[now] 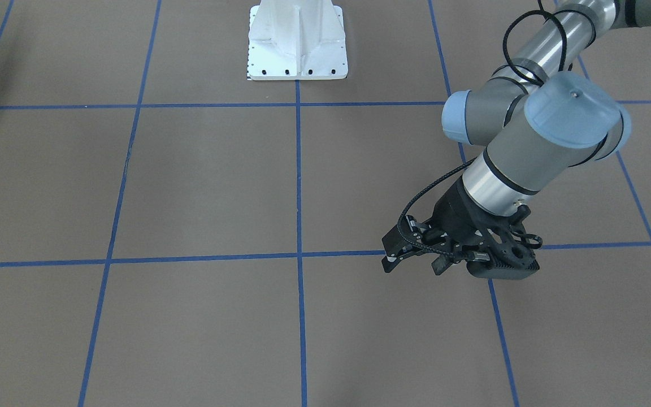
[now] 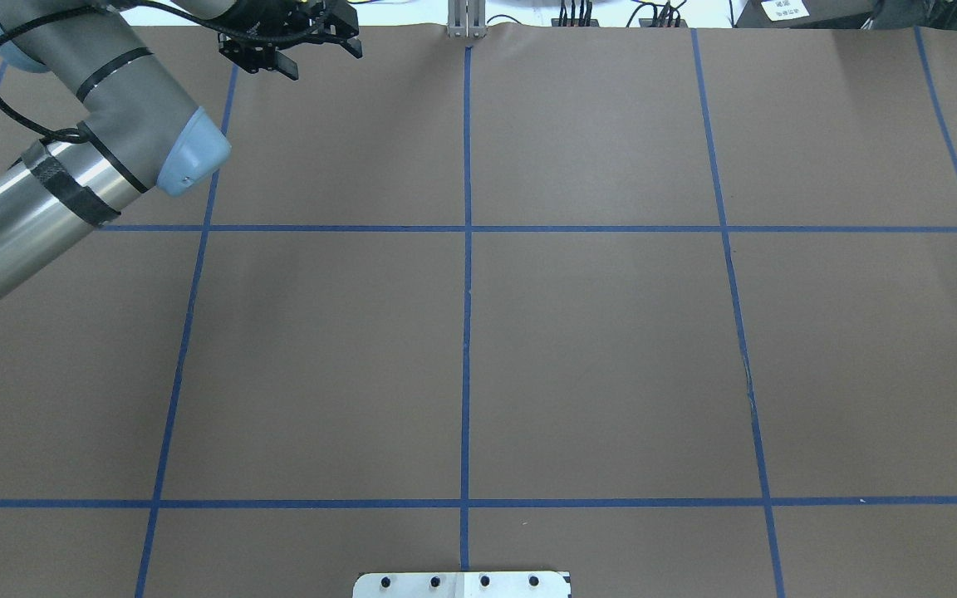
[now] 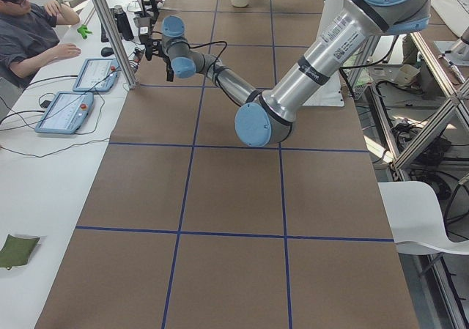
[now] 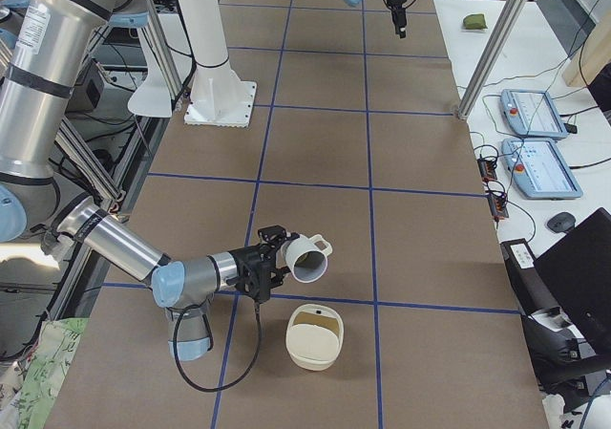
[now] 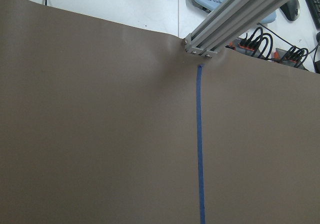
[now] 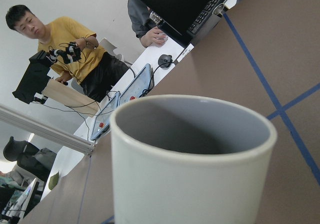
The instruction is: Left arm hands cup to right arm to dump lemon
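Note:
The white cup (image 4: 307, 258) hangs tipped on its side above the table at the tip of my right gripper (image 4: 277, 262), its mouth over a cream bowl (image 4: 315, 337). That gripper is shut on it. In the right wrist view the cup (image 6: 190, 169) fills the foreground and its grey inside shows nothing. I cannot make out the lemon in any view. My left gripper (image 2: 312, 56) is far off at the table's operator-side edge, open and empty, and it shows again as the left gripper (image 1: 416, 261).
The white robot pedestal (image 1: 297, 48) stands at the table's robot side. An aluminium post (image 5: 240, 14) rises at the far edge near the left gripper. A white side table (image 4: 516, 56) carries tablets (image 4: 535, 114). People (image 6: 65, 49) sit beyond it.

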### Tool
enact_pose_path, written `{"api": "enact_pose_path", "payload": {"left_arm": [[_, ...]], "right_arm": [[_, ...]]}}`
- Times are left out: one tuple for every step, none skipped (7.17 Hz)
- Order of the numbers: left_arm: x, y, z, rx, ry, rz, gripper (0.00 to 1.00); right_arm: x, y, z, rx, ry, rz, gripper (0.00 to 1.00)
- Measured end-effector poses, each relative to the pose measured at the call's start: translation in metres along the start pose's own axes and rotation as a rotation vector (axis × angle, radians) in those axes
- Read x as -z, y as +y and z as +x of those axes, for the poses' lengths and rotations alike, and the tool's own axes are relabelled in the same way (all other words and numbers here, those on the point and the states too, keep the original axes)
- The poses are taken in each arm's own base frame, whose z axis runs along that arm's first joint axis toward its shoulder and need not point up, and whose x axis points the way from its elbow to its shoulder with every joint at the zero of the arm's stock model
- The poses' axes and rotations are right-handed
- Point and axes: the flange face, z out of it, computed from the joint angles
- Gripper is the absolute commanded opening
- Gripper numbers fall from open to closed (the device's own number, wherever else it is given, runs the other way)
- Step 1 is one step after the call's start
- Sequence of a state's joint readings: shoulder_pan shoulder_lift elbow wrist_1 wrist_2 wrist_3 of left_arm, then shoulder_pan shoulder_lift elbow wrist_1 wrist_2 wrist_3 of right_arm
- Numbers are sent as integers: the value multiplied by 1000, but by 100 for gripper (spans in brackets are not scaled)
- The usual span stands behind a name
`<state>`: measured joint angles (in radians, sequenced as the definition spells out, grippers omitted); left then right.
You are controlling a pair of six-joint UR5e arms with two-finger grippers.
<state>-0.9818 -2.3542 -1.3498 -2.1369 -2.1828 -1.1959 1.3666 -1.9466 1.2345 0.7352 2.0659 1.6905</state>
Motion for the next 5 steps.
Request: {"api": "enact_pose_path", "payload": {"left_arm": [[2, 1, 2, -3, 4, 2, 100], [4, 1, 4, -5, 8, 3, 100], [5, 1, 4, -6, 9, 4, 100], [6, 1, 5, -6, 10, 5, 100], [6, 1, 5, -7, 11, 6, 100]], "right_arm": [[3, -2, 2, -84, -5, 10, 26], [4, -4, 2, -160, -11, 19, 26], [4, -8, 1, -248, -18, 30, 26], [4, -12, 1, -332, -27, 44, 26], [3, -17, 4, -396, -33, 58, 26]]}}
